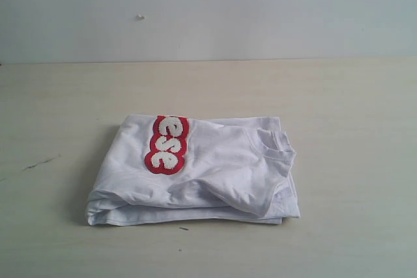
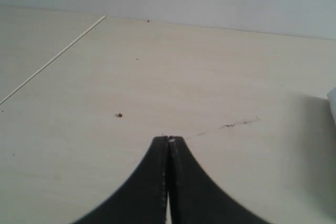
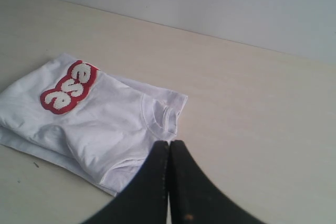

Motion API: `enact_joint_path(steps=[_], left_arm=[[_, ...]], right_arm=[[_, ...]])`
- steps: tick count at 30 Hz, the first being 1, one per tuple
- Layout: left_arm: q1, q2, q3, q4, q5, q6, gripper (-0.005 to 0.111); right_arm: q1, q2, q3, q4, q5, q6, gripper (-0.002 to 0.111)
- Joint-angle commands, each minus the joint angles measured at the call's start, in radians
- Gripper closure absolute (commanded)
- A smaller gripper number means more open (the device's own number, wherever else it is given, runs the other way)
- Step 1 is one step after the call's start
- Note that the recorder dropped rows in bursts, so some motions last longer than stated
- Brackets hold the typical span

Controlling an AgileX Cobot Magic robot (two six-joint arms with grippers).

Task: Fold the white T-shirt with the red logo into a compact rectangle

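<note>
Folded white T-shirt, red logo uppermost, lies just ahead of the right gripper and well aside of the left gripper. Both sets of jaws are pressed together and empty, the folding seemingly finished.

Desk: pale wood-grain top.
Scratch: dark, thin, towards the desk's left side.
Fleck: small, dark, near the front edge.
Wall: plain, pale grey-blue, bearing one small mark.
</note>
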Motion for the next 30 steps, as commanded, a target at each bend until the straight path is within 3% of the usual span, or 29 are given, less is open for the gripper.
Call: enact_joint_path(steps=[1, 6, 12, 30], left_arm=[[0.008, -0.006, 0.003, 0.003, -0.012, -0.013, 0.107], [0.008, -0.006, 0.003, -0.045, -0.015, -0.009, 0.107], [0.008, -0.006, 0.003, -0.168, -0.017, 0.12, 0.107], [0.004, -0.006, 0.003, -0.182, -0.017, 0.147, 0.107]], right_arm=[[0.002, -0.004, 0.005, 0.001, -0.009, 0.0, 0.108], [0.002, -0.004, 0.005, 0.001, -0.009, 0.0, 0.108], [0.002, -0.004, 0.005, 0.001, -0.009, 0.0, 0.108], [0.002, -0.004, 0.005, 0.001, -0.009, 0.0, 0.108]])
